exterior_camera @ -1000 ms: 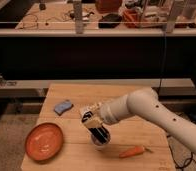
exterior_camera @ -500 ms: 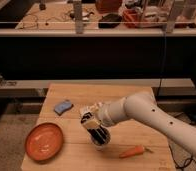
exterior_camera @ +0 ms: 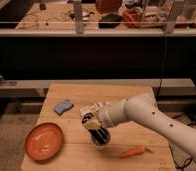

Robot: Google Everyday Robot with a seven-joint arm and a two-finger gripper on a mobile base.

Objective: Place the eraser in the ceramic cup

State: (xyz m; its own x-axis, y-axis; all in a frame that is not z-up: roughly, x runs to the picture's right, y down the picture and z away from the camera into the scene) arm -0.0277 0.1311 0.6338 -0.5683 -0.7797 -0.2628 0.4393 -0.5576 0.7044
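Camera view: tool (exterior_camera: 97,134) over ceramic cup (exterior_camera: 100,144) (not touching).

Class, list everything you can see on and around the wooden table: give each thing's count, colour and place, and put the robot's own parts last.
Flat blue spongy pad: one, blue, table's left-centre.
Round orange plate: one, orange, front-left corner.
Small round white ceramic cup: one, white, table's front-centre, mostly hidden under the gripper.
Carrot: one, orange, front-right, lying flat.
Light wooden table: one, light brown, centre.
Cluttered bench: one, behind, top.
White robot arm: one, reaching from the right.
Gripper: one, dark fingers above the cup.
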